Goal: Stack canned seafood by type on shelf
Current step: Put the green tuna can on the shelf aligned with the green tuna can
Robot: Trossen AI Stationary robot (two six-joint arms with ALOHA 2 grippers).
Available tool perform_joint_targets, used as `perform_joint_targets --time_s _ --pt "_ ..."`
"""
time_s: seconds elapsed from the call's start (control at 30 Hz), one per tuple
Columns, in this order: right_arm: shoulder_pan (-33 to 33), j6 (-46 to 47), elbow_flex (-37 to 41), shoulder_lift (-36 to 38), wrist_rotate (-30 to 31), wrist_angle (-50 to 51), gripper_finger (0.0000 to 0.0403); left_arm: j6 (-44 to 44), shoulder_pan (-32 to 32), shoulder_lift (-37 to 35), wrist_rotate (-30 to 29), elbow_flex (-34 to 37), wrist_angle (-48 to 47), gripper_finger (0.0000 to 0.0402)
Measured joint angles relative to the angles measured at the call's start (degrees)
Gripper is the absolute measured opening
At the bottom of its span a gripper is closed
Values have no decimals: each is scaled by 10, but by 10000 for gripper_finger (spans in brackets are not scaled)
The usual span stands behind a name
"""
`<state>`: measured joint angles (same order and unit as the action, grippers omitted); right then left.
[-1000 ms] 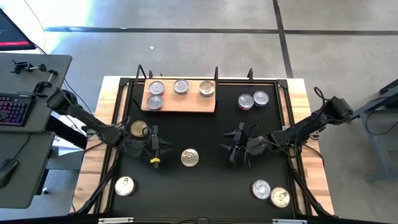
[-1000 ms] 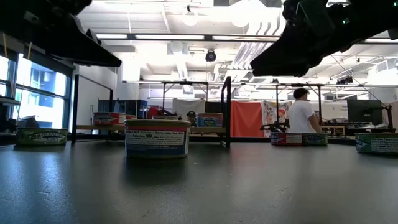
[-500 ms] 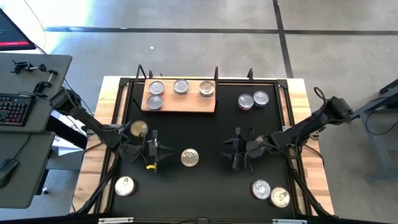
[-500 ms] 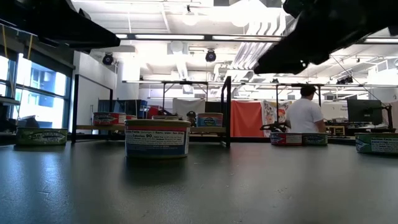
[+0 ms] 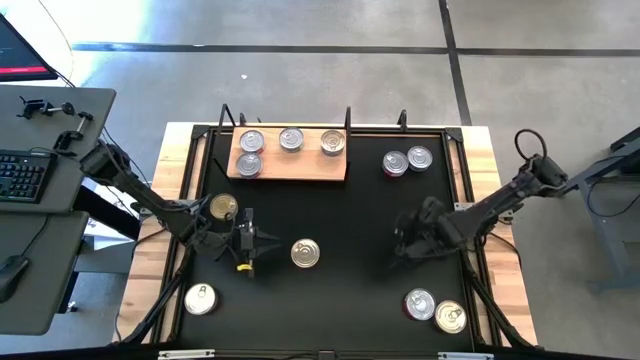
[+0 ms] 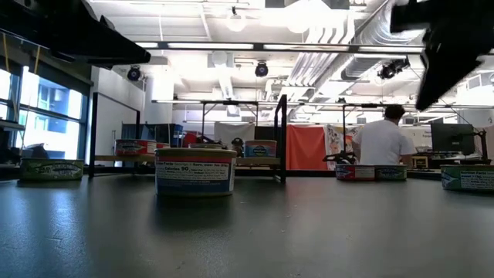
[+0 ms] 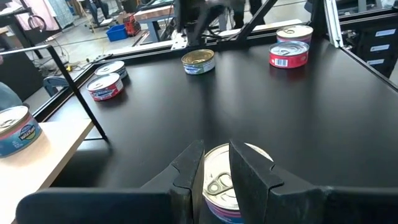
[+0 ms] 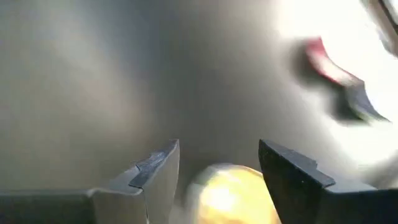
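Right gripper (image 5: 405,248) swung rightward, fingers apart; left gripper (image 5: 250,240) held beside centre tin (image 5: 305,253), fingers nearly closed, empty. Tin rigid, slick-lidded; grip sidewall.

The centre can (image 6: 195,171) label maybe reads "90"; other print illegible

The shelf (image 5: 290,155), a pale wooden slab, lies flat at the far edge of the table with four silver-lidded tins (image 5: 291,139) sitting on it. Just right of it, two more tins (image 5: 408,160) rest side by side. One silver-lidded tin (image 5: 305,253) stands alone mid-table. A gold-lidded one (image 5: 222,207) lies left, another tin (image 5: 200,298) near-left, and a pair (image 5: 436,310) near-right.
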<state>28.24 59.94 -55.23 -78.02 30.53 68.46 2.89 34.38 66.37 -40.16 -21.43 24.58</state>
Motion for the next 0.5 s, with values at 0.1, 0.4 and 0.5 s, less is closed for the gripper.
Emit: perform_joint_targets --time_s 0.1,0.4,0.5 --pt "-50 10 29 2 5 37 213 0 -7 0 0 0 -1 64" --pt "-337 -316 120 7 7 -123 213 -1 -26 0 0 0 -7 64" --pt "-433 -431 122 7 3 -192 213 -1 -29 0 0 0 -8 64"
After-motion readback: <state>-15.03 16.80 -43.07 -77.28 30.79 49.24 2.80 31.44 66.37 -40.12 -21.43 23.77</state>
